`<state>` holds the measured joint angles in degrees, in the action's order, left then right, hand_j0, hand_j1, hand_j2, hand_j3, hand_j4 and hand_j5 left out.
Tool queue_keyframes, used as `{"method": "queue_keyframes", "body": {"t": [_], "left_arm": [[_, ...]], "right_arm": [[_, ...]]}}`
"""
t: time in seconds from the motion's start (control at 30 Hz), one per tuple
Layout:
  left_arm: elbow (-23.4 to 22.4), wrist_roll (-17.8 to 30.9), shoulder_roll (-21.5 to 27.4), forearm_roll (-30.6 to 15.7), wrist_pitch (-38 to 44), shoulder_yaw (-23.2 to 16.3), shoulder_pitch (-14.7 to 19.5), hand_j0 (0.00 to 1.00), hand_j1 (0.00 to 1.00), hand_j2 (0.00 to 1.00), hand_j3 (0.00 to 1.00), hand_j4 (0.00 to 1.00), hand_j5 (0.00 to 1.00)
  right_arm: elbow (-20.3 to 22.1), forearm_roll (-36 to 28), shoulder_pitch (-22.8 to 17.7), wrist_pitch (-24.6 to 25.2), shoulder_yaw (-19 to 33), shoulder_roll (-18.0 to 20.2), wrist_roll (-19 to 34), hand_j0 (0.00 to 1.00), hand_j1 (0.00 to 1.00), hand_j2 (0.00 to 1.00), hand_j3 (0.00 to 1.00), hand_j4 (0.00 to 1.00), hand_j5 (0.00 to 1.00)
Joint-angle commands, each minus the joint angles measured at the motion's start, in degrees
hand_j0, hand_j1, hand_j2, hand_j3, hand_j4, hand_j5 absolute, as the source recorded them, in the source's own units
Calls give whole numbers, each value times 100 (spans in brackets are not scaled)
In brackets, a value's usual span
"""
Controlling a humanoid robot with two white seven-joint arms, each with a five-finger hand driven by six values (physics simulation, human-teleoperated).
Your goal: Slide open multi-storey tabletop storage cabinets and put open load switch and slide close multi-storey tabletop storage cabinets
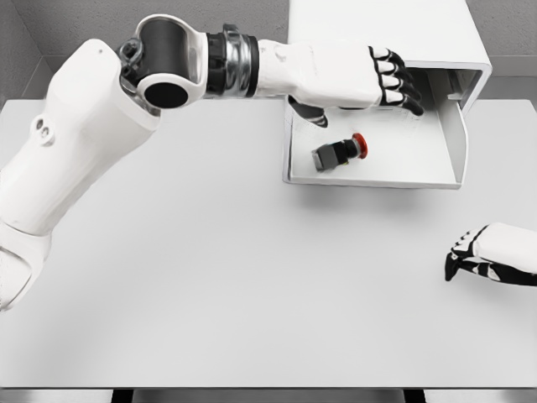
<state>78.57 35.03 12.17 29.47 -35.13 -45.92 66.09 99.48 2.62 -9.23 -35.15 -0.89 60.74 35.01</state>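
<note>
bright, even, diffuse light from overhead, flat sim render look with no glare or blown highlights on the pale table (210, 277), and whites of arm, cabinet and tabletop sit close in tone so contrast is low. shadows are soft and short: a faint one under the left hand (369, 80) at 1 o'clock falling into the open drawer (457, 151), a small one beside the switch (340, 153), and darker shading inside the cabinet (386, 29) opening. focus is uniform edge to edge with slight softness overall, no motion blur, no visible edge distortion.
</note>
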Motion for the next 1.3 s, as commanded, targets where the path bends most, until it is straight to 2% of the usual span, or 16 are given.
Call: {"method": "queue_keyframes", "body": {"t": [0.0, 0.03, 0.1, 0.13, 0.2, 0.23, 0.27, 0.37, 0.4, 0.43, 0.5, 0.57, 0.63, 0.7, 0.87, 1.27], "left_arm": [[-351, -3, -241, -47, 13, 5, 9, 100, 100, 100, 100, 100, 100], [-202, -3, -224, -135, 13, 5, 35, 100, 100, 100, 100, 100, 100], [9, -3, 57, -722, 13, 5, 53, 100, 100, 100, 100, 100, 100], [404, -3, 374, -1110, 13, 5, 35, 100, 100, 100, 100, 100, 100], [1651, -3, 1444, -1847, 13, 40, 0, 100, 100, 100, 100, 100, 100], [2022, -3, 2017, -2314, 13, 57, -26, 100, 100, 100, 100, 100, 100], [2057, -3, 2386, -2622, 13, 101, -53, 100, 100, 100, 100, 100, 100], [2049, -3, 4424, -3747, 13, 145, -246, 100, 100, 100, 100, 100, 100], [2022, -3, 4996, -3879, 13, 154, -360, 100, 100, 100, 100, 100, 100], [1978, -3, 5155, -3897, 13, 163, -588, 100, 100, 100, 100, 100, 100], [1698, -3, 5138, -3862, 13, 154, -975, 100, 100, 100, 100, 100, 100], [1451, -3, 4962, -3730, 13, 136, -1125, 100, 100, 100, 100, 100, 100], [1003, -3, 4295, -3519, 13, 163, -1599, 100, 100, 100, 100, 100, 100], [432, -3, 3793, -3036, 13, 163, -1986, 100, 100, 100, 100, 100, 100], [352, -3, 3697, -1990, 13, 453, -2549, 100, 100, 100, 100, 100, 100], [361, -3, 3776, -1928, 13, 541, -2557, 100, 100, 100, 100, 100, 100]], "right_arm": [[54, -42, 0, 15, -8, 8, -1, 43, 43, 43, 43, 43, 43], [54, -42, 53, 15, 1, 8, -1, 43, 43, 43, 43, 43, 43], [89, -42, 149, 15, -8, 8, -1, 43, 43, 43, 43, 43, 43], [98, -42, 220, 15, -17, 8, -1, 43, 43, 43, 43, 43, 43], [98, -42, 562, 15, -359, 8, -1, 43, 43, 43, 43, 43, 43], [98, -42, 712, 15, -500, 8, -1, 43, 43, 43, 43, 43, 43], [107, -42, 764, 15, -527, -1, -1, 43, 43, 43, 43, 43, 43], [107, -42, 817, 15, -535, -1, -1, 43, 43, 43, 43, 43, 43], [107, -42, 817, 15, -535, -1, -1, 43, 43, 43, 43, 43, 43], [107, -42, 879, 15, -535, -1, -1, 43, 43, 43, 43, 43, 43], [107, -42, 1071, 15, -702, -9, -1, 43, 43, 43, 43, 43, 43], [107, -42, 1415, 15, -1115, -18, -1, 43, 43, 43, 43, 43, 43], [107, -42, 1512, 15, -1124, -27, -1, 43, 43, 43, 43, 43, 43], [107, -42, 1573, 15, -1177, -27, -1, 43, 43, 43, 43, 43, 43], [98, -42, 1854, 15, -1370, -53, -1, 43, 43, 43, 43, 43, 43], [28, -7, 2496, 15, -1906, -168, -1, 44, 44, 44, 44, 44, 44]]}}
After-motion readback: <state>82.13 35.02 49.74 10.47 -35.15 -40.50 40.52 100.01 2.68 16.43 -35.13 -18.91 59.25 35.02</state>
